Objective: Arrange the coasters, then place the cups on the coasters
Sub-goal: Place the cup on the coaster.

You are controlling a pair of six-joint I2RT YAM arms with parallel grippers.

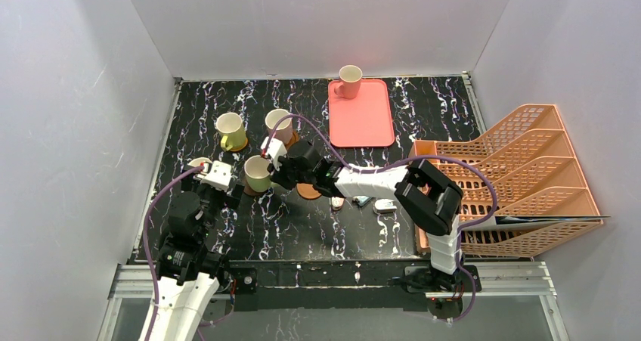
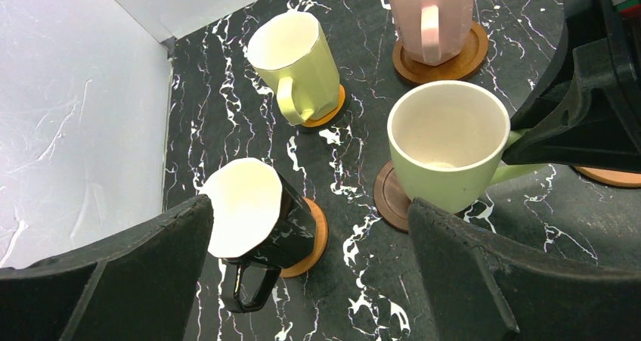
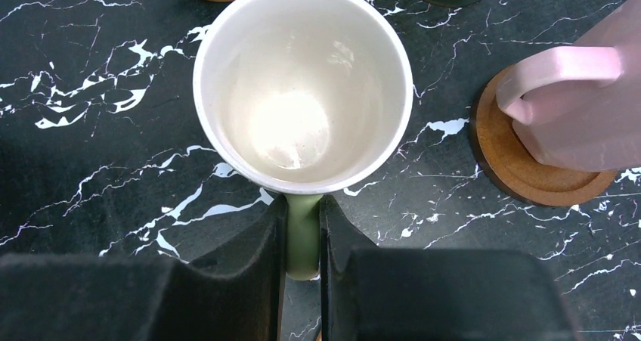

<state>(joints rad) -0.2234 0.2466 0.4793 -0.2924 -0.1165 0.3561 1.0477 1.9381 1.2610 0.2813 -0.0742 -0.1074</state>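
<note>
My right gripper is shut on the handle of a yellow-green cup. This cup stands over a dark brown coaster, off-centre; I cannot tell if it touches. A pink cup, a yellow cup and a dark cup each sit on a coaster. An empty coaster lies to the right. Another pink cup stands on the pink tray. My left gripper is open above the table beside the dark cup, holding nothing.
An orange file rack fills the right side. Three small objects lie under the right arm's forearm. White walls close in the left, back and right.
</note>
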